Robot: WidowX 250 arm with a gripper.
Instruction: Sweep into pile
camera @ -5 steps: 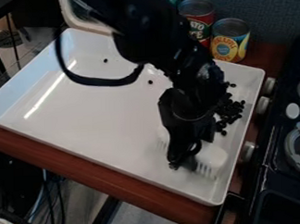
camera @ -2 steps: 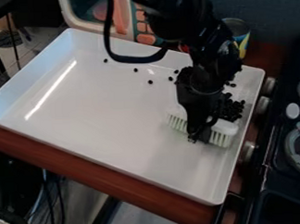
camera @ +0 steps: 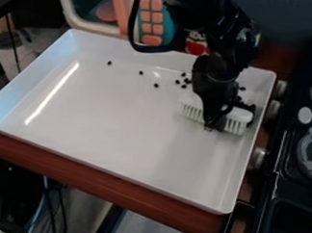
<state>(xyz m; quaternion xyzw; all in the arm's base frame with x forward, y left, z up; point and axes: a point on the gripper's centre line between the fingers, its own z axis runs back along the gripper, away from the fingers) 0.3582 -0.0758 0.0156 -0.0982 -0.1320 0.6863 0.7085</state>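
Over the right part of the white tray hangs my gripper, shut on a white brush whose pale bristles point down toward the tray floor. Dark beans lie behind the brush near the tray's right wall, partly hidden by the brush and gripper. A small group of beans sits just left of the gripper. Single beans are scattered farther left, toward the tray's back side.
A black stove with knobs stands along the tray's right side. Behind the tray are a can and a toy microwave with orange buttons. The brown counter edge runs along the front.
The gripper and brush have moved toward the back of the tray and slightly right. The beans near the right wall are now more covered, and more of the toy microwave shows.
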